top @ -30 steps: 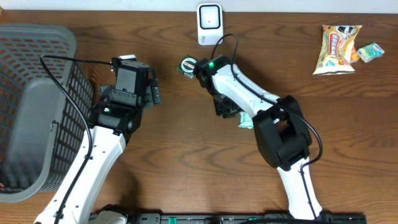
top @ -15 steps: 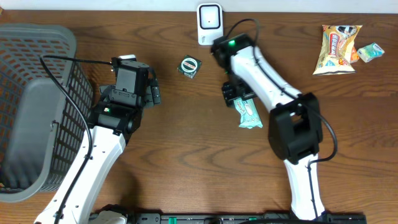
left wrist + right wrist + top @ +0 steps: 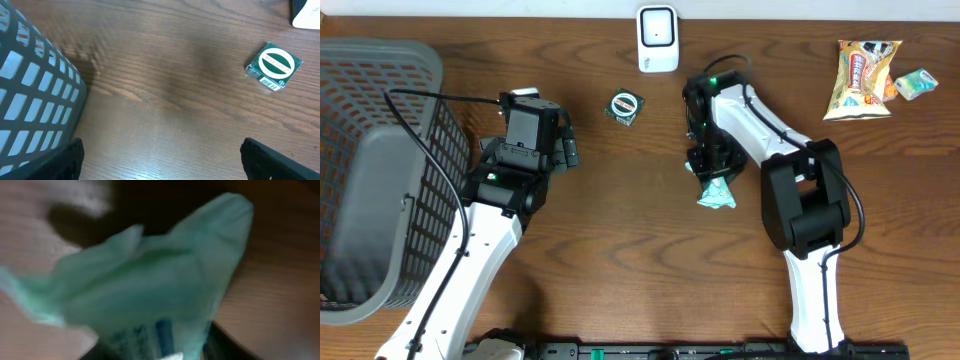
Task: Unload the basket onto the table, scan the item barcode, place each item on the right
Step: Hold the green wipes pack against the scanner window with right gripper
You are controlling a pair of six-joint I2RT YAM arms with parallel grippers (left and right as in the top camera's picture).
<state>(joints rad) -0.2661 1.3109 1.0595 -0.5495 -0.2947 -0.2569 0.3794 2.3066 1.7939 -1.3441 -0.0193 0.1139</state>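
I am working over the brown wooden table (image 3: 620,250). The grey plastic lattice basket (image 3: 360,70) is standing at its left end, beside my left arm. My left gripper (image 3: 566,150) is hanging with its jaws wide apart and nothing between them, well away from the item. My right gripper (image 3: 707,165) is sitting right over the far end of the pale teal foil snack packet (image 3: 717,192). That packet is filling my right wrist view in a blur, so I cannot tell whether my fingers are clamping it. The white upright barcode scanner (image 3: 658,38) is standing at the far edge, ahead and to the left of my right gripper. The packet's long axis is trailing the opposite way, toward my base. So I judge the lift and carry are falling to my right arm. The small green square box (image 3: 624,106) is lying between my two grippers.
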